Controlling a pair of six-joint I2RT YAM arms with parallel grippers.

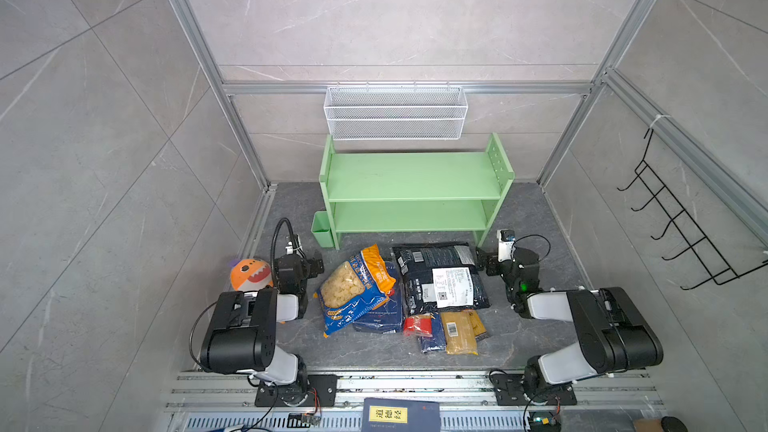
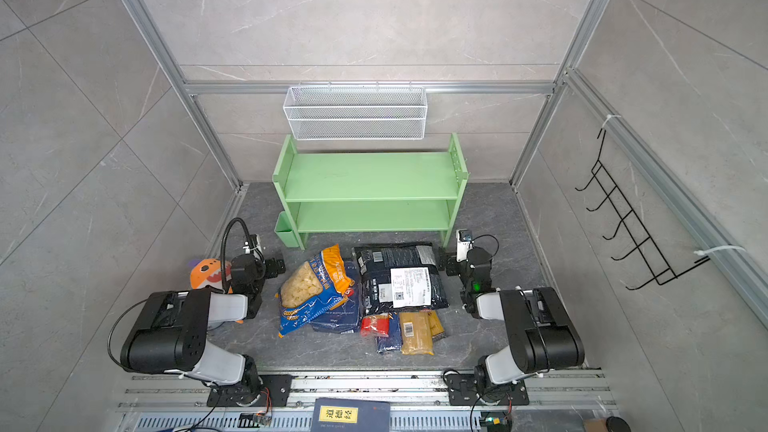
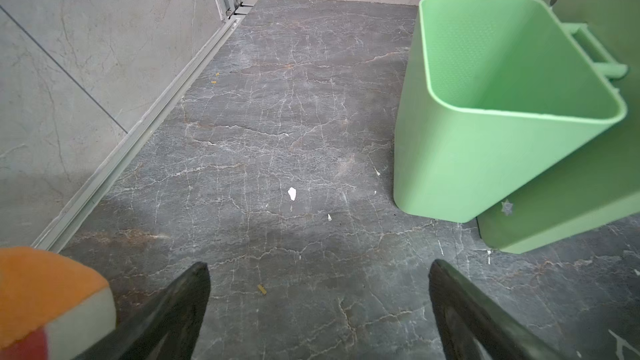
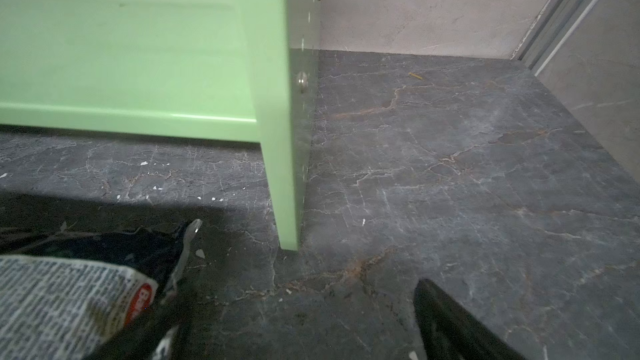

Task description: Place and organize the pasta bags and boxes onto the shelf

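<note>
- You will find the spaghetti packs (image 1: 459, 332) and narrow pasta box (image 1: 432, 342) lying at the front of the tabletop (image 1: 365, 353).
- Behind them, the shell pasta bag (image 1: 353, 288) overlaps the wide pasta box (image 1: 382, 315), beside the black bag (image 1: 440, 280).
- Left gripper (image 3: 318, 268) and right gripper (image 1: 484, 261) flank the pile, jaws spread, holding nothing.
- The shelf (image 1: 411, 176) stands farthest back.

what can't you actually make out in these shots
- Wide pasta box: both top views, mostly buried under the shell pasta bag.
- Narrow pasta box: both top views, spaghetti packs lie over it.
- White label on the black bag: print too small to read.
- Orange plush: left wrist view, cut off at the frame corner.
- Book: both top views, cut by the bottom edge.
</note>
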